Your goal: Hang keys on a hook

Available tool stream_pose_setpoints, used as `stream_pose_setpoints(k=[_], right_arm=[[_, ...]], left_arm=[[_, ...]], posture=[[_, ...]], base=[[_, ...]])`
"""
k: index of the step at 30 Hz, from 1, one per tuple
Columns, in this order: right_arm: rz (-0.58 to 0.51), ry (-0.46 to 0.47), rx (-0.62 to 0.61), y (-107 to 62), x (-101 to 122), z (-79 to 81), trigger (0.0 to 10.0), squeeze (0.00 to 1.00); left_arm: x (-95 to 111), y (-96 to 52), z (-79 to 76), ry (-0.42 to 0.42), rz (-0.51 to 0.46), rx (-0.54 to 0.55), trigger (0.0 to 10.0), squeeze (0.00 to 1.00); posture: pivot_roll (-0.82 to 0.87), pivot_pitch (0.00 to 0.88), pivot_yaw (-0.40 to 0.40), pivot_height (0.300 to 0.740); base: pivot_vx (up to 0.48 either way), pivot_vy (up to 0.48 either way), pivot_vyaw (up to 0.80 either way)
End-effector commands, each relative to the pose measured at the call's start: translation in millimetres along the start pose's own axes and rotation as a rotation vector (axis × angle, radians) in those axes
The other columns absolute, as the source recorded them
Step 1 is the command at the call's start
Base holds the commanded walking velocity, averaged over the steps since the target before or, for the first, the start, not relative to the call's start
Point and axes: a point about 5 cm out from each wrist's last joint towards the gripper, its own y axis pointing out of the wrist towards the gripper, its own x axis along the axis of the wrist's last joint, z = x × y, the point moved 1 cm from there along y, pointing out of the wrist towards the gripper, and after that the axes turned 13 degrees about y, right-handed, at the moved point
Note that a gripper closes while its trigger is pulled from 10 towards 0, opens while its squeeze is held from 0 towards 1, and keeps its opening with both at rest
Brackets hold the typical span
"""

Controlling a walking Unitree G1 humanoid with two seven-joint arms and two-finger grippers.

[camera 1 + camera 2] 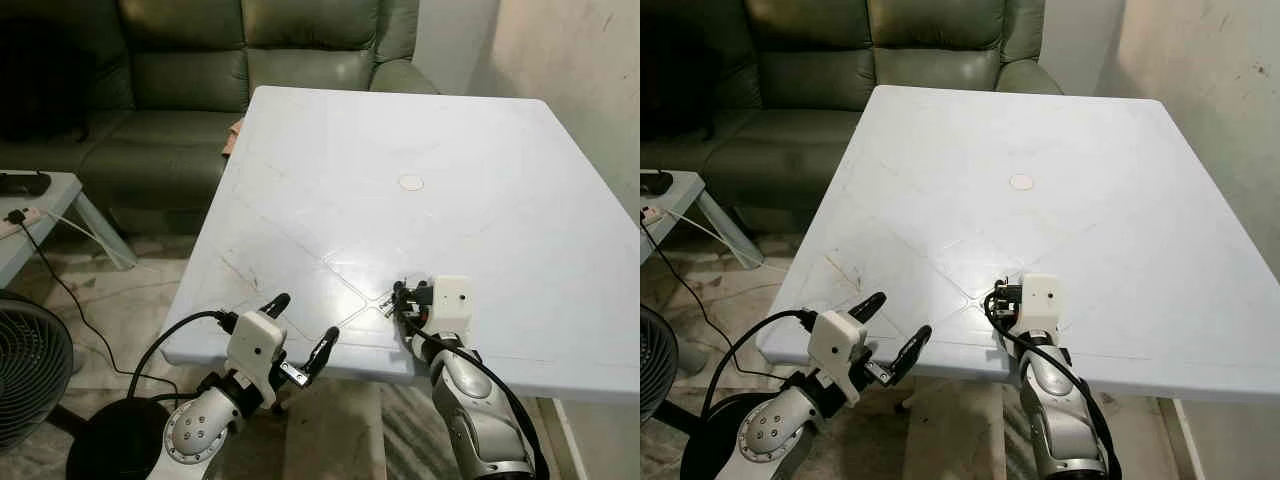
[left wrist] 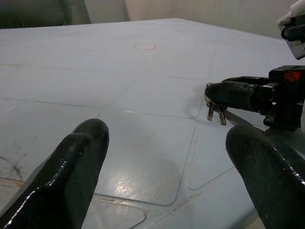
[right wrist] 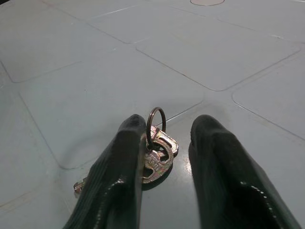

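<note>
A small bunch of silver keys [image 3: 158, 153] on a ring lies on the white table [image 1: 400, 130] near its front edge. My right gripper [image 3: 169, 125] is open and low over the table. Its two black fingers stand on either side of the keys. The ring stands upright against one finger, and there is a gap to the other. The left wrist view shows the keys [image 2: 215, 110] under the right gripper's fingertips [image 2: 224, 90]. My left gripper [image 1: 308, 316] is open at the table's front left edge, a little left of the keys, with nothing between its fingers.
A green sofa [image 1: 200, 70] stands behind the table. A fan [image 1: 25, 370] and a low side table [image 1: 30, 215] with a cable are on the left. A wall [image 1: 590, 70] is on the right. A small round mark [image 1: 411, 182] sits mid-table.
</note>
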Motion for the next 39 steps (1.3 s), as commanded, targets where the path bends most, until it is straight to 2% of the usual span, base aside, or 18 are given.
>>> stream_pose_setpoints(k=[1, 22, 28, 34, 35, 36, 37, 38, 39], right_arm=[[-0.003, 0.004, 0.001, 0.9, 0.4, -0.1, 0.0, 0.0], [0.0, 0.007, 0.002, 0.2, -1.2, -0.2, 0.0, 0.0], [-0.029, 0.006, 0.013, 0.4, 5.7, -1.8, 0.0, 0.0], [-0.108, 0.013, 0.009, 3.3, 25.2, -6.3, 0.0, 0.0], [-0.133, 0.007, 0.001, 4.0, 31.4, -8.0, 2.7, 0.0], [-0.141, 0.005, -0.002, 4.3, 33.2, -8.5, 2.7, 0.0], [-0.153, -0.003, -0.003, 4.3, 35.7, -8.9, 4.8, 0.0], [-0.162, -0.008, -0.003, 4.3, 37.4, -9.1, 8.7, 0.0], [-0.205, -0.025, 0.016, 3.7, 46.3, -8.2, 10.0, 0.0]], left_arm=[[3.4, -0.2, 1.7, 0.008, -0.006, 0.005, 10.0, 0.0], [3.9, -1.7, 2.4, 0.004, -0.005, 0.014, 10.0, 0.0], [4.3, -0.3, 3.1, 0.006, -0.008, 0.012, 10.0, 0.0], [6.2, 5.7, 10.5, -0.009, -0.02, 0.04, 10.0, 0.0], [6.9, 7.6, 14.2, -0.026, -0.024, 0.059, 10.0, 0.0], [7.0, 8.2, 15.4, -0.032, -0.024, 0.065, 10.0, 0.0], [7.3, 8.9, 16.8, -0.04, -0.027, 0.072, 10.0, 0.0], [7.4, 9.4, 18.0, -0.046, -0.029, 0.078, 10.0, 0.0], [9.1, 11.6, 24.1, -0.071, -0.037, 0.108, 10.0, 0.0]], posture=[[-0.02, 0.084, 0.016, 0.74], [-0.02, 0.08, 0.015, 0.74], [-0.02, 0.077, 0.014, 0.74], [-0.02, 0.058, 0.013, 0.74], [-0.02, 0.05, 0.013, 0.74], [-0.02, 0.043, 0.012, 0.74], [-0.02, 0.043, 0.012, 0.74], [-0.02, 0.036, 0.011, 0.74], [-0.02, 0.025, 0.009, 0.74]], base=[[0.0, 0.0, 0.0], [0.0, 0.0, 0.0], [0.0, 0.0, 0.0], [0.0, 0.0, 0.0], [0.0, 0.0, 0.0], [0.0, 0.0, 0.0], [0.0, 0.0, 0.0], [0.0, 0.0, 0.0], [0.0, 0.0, 0.0]])
